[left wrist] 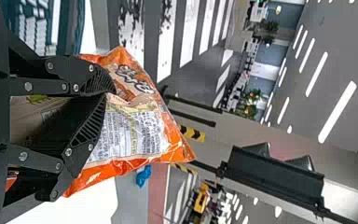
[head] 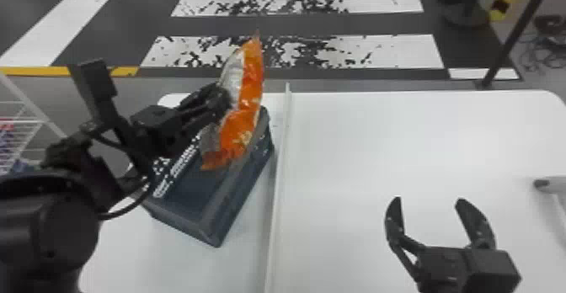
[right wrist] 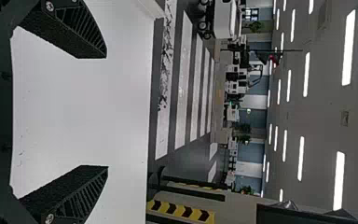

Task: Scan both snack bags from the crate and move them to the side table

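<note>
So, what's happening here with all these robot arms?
The robot's left pincer is gripping an orange snack bag, held up above a dark crate. Its right pincer is open and holding nothing, over the white table. Whether that bag has been scanned, I can't tell.

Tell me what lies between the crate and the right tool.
In the head view, a long white strip runs between the crate and the right tool, with white tabletop on both sides of it.
</note>
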